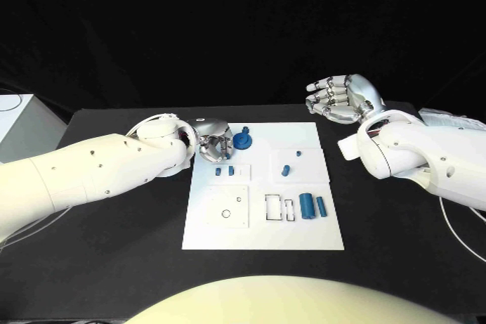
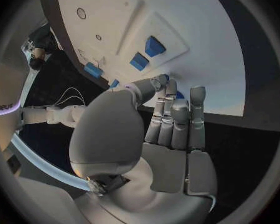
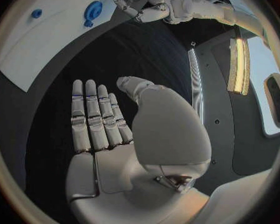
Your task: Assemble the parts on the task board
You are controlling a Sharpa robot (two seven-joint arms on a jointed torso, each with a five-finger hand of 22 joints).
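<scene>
Black tabletop (image 1: 112, 268) runs under everything, with the white task board (image 1: 263, 236) lying flat in its middle. Nearest the robot, the board's front part is bare white; a little farther on sit a square plate with a small ring hole (image 1: 225, 213) and, to its right, a rectangular outline slot (image 1: 273, 206) next to two upright-lying blue parts: a dark block (image 1: 306, 205) and a slimmer blue bar (image 1: 321, 205), just beside each other. Farther on, two small blue pegs (image 1: 225, 171) stand close together on the board's left half, and a short blue piece (image 1: 286, 171) lies on a raised square to the right, with a tiny blue stud (image 1: 298, 154) beyond it. At the board's far left corner the left hand (image 1: 215, 145) hangs over the board, its fingers (image 2: 177, 117) curled, touching or just beside a round blue knob part (image 1: 242, 139); whether it actually grips the knob cannot be told. Well off the board's far right corner, the right hand (image 1: 344, 98) is raised above the bare table, holding nothing, its fingers (image 3: 93, 117) extended and close together with the thumb set apart.
</scene>
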